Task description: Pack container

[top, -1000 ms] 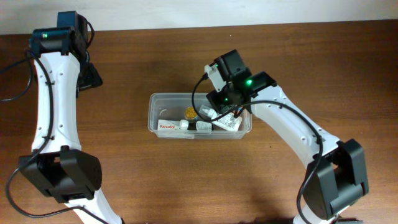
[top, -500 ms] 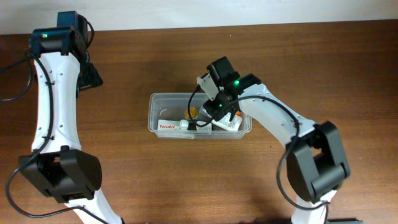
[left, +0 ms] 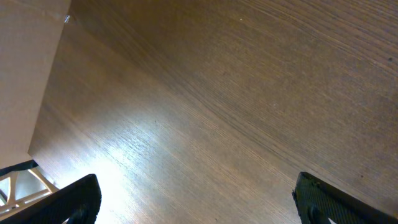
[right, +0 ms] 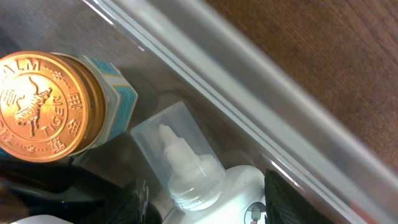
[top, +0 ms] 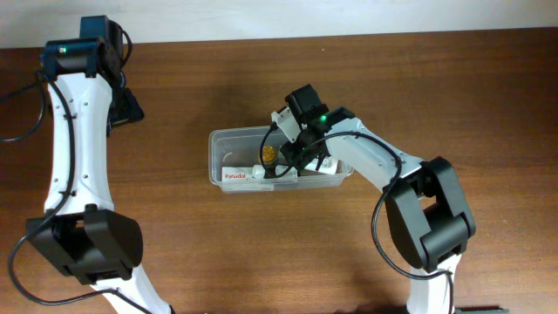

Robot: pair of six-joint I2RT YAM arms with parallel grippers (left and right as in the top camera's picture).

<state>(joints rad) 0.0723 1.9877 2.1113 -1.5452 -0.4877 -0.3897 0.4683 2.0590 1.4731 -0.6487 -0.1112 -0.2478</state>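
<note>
Up close, my right tool (right: 205, 208) flanks a dropper bottle (right: 189, 171) beside a gold-lidded jar (right: 43, 106); whether it grips, I cannot tell. Overhead, the container (top: 228, 139) sits central on the surface (top: 436, 87), bottle indistinct. My left tool (left: 202, 199) gapes empty.

**Left arm** (top: 70, 131) and **right arm** (top: 375, 161): each is built of white moulded tubular links joined by rounded black joint housings (top: 87, 244). A small green indicator light (top: 63, 50) shows on the black wrist block of the right arm. Thin black cables (top: 377, 225) are looped alongside the links, one passing close to that light. A white bracket (top: 281, 118) is fitted just beside the right arm's light. Matt black fingers (left: 68, 199) with blunt, squared tips are seen in the left wrist view.
</note>
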